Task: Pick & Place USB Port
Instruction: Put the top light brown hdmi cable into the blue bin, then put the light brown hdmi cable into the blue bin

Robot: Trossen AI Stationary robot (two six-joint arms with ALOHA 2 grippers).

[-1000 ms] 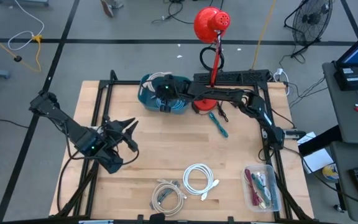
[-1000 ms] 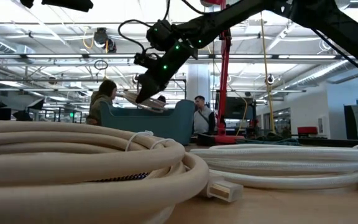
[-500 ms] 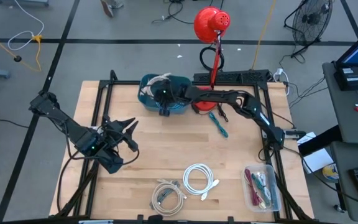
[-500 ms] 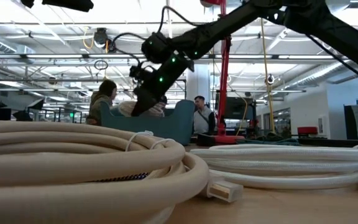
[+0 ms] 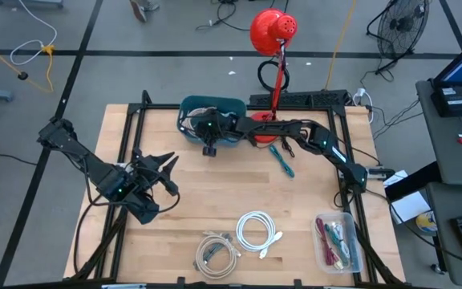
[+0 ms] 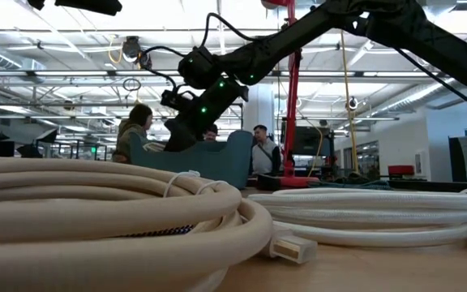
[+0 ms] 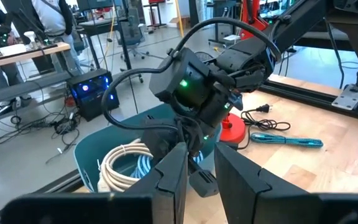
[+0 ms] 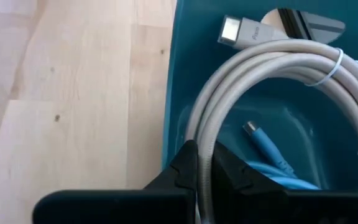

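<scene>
A white USB cable (image 8: 272,68), coiled and tied, lies in the teal bin (image 5: 224,103) at the table's far side, its plug (image 8: 232,28) toward the bin's wall. A light blue cable (image 8: 267,149) lies under it. My right gripper (image 5: 208,138) reaches into the bin from above and is shut on the white coil; it also shows in the low view (image 6: 177,134). My left gripper (image 5: 164,170) hangs open and empty over the table's left part, its fingers (image 7: 173,177) pointing toward the bin (image 7: 86,149). My right gripper pinches one side of the white cable's coil (image 8: 205,134) between its two fingers, by the bin's near wall. The fingers come from above, pointing down, and lie across the strands. The coil rests inside the bin and spreads away from the fingers.
A red lamp (image 5: 273,32) stands just right of the bin, with a teal cable (image 5: 282,159) on the table beside its base. Two white coiled cables (image 5: 257,229) (image 5: 216,252) lie near the front edge. A clear box of cables (image 5: 335,242) sits at the front right.
My right gripper has gone down and toward the table's near edge, carrying the white coil from above the bin's rim down into the bin. It stays shut on the cable.
</scene>
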